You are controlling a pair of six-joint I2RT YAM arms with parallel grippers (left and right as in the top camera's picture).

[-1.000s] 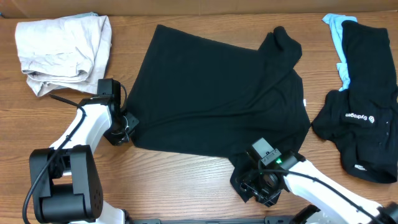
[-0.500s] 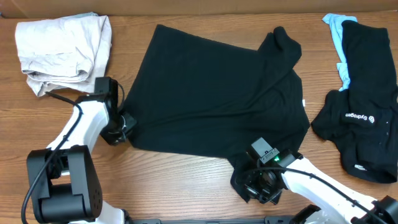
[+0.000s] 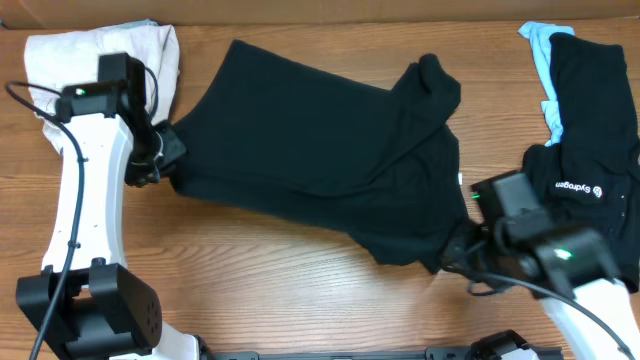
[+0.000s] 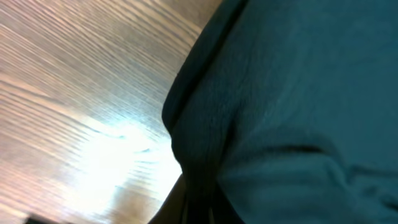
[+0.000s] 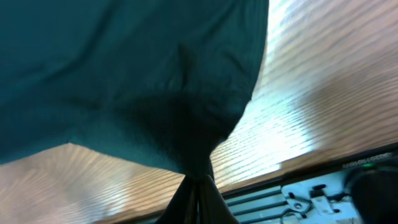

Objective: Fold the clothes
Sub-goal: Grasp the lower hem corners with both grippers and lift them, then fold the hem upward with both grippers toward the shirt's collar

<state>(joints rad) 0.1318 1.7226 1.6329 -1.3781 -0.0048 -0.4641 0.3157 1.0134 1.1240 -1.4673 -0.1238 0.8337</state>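
Fingers of left gripper [image 3: 166, 158] & right gripper [image 3: 456, 254] pinch shut on hem corners of plain black cotton T-shirt [image 3: 310, 140], spread mid wooden table [image 3: 250, 275]. Risk: uneven pull, thin fabric slips out, fold bunches.

From overhead we cannot see the tips of the right tool [image 3: 452, 255], masked by its own body above the near right corner of the plain black T-shirt [image 3: 320, 140], and the left tool [image 3: 165, 155] is mostly masked by its own wrist. Both wrist views are blurred, showing dark cloth gathering toward the bottom edge, which cuts it off. At the right the logo T-shirt [image 3: 590, 190] runs off the picture and hides most of the light-blue piece [image 3: 540, 50], while the left arm [image 3: 85, 200] covers part of the beige garment [image 3: 60, 50].
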